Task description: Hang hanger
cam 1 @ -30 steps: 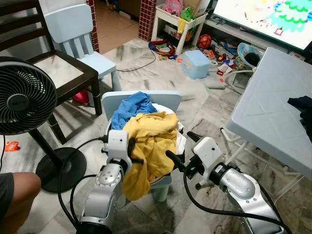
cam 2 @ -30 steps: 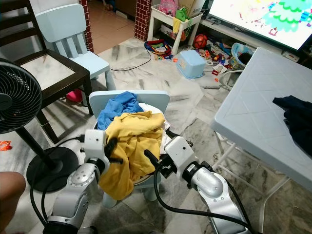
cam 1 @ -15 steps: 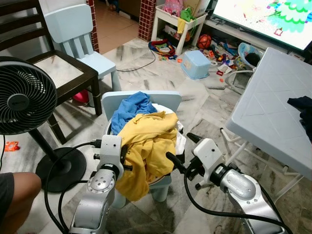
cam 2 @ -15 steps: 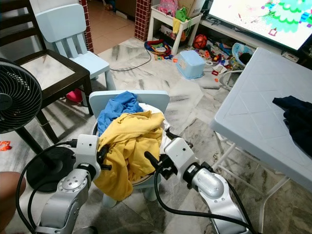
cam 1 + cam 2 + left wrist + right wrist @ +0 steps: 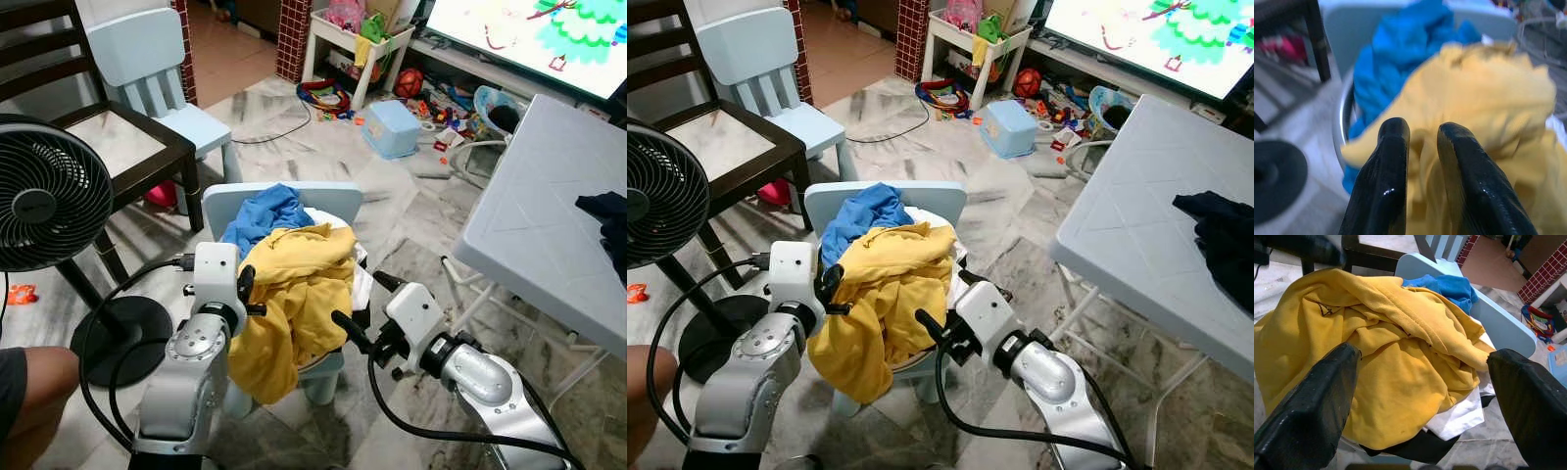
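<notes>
— Item: crumpled yellow cotton garment (image 5: pixel 299 294)?
— Heaped on the pale blue plastic child's chair (image 5: pixel 284 201), over a blue cloth (image 5: pixel 263 213).
— Pincers?
— Left pincer (image 5: pixel 1420 147) slightly open beside the garment's edge; right pincer (image 5: pixel 358 308) spread wide beside the chair.

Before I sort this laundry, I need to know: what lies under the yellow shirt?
Under the yellow shirt a white cloth and something dark peek out; a blue garment lies behind. Whatever is deeper in the pile is covered.

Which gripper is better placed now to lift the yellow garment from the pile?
Probably the left. The left gripper has its fingers slightly apart right by the yellow garment, while the right gripper is open beside the pile, apart from the cloth.
</notes>
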`<state>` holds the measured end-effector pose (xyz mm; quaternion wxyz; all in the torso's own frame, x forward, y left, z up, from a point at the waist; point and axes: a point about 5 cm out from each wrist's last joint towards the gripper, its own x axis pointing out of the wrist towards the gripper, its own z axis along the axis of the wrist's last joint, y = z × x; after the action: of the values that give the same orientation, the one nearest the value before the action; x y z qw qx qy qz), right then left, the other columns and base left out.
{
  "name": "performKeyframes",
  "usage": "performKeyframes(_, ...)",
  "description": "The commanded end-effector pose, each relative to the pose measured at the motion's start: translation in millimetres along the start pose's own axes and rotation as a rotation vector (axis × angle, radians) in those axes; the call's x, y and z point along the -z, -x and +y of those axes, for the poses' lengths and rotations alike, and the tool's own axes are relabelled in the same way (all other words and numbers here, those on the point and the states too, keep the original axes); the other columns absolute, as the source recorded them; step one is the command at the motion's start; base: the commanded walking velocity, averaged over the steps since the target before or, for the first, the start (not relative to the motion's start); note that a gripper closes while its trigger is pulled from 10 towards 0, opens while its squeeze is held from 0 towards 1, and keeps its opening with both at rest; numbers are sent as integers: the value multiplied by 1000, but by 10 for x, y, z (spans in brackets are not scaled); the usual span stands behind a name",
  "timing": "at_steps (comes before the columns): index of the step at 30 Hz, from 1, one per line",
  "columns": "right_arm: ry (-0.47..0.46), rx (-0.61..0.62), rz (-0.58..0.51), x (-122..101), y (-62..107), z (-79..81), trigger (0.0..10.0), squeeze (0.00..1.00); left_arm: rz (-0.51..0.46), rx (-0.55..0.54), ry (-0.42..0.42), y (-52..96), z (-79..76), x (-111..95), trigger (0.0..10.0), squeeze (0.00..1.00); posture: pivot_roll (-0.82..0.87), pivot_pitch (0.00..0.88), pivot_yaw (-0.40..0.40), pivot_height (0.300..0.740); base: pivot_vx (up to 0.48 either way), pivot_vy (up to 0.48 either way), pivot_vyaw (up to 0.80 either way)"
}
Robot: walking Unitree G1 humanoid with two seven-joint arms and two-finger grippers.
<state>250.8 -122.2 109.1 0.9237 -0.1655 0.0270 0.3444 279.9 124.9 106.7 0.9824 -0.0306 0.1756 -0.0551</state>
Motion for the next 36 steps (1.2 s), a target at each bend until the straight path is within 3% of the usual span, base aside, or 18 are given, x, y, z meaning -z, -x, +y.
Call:
performKeyframes(1,11,-3,8,7,24,-4,10000,0,36,34,22,-14,-53,53,10000,0,-32,132,-187,740,0,0,0)
performKeyframes(14,20,-7,6,1,11,-1,10000,0,94,97,49,-107,-104,149,10000,0,-33,127,-185,740,0,0,0)
performKeyframes(15,21,-8,6,0,10,0,10000,0,96,98,49,-114,-104,153,8863,0,-33,127,-185,740,0,0,0)
performKeyframes(18,23,-9,5,-1,6,1,10000,0,98,104,52,-128,-107,157,8353,0,-34,126,-184,740,0,0,0)
performKeyframes(19,24,-9,5,-2,5,0,10000,0,98,106,52,-133,-108,157,5373,0,-33,125,-184,740,0,0,0)
performKeyframes(20,25,-9,5,-2,4,-1,10000,0,98,108,53,-139,-109,159,4784,0,-33,124,-183,740,0,0,0)
performKeyframes(21,26,-8,5,-2,2,0,10000,0,99,113,52,-148,-110,164,5765,0,-34,123,-183,740,0,0,0)
performKeyframes(22,26,-8,5,-2,2,0,10000,0,99,113,52,-148,-110,164,5765,0,-34,123,-183,740,0,0,0)
performKeyframes(23,27,-8,5,-2,-1,-1,10000,0,101,113,51,-156,-107,168,10000,0,-35,122,-183,740,0,0,0)
performKeyframes(36,39,-13,1,-4,-12,7,10000,0,112,108,49,-230,-77,218,10000,0,-36,113,-179,740,0,0,0)
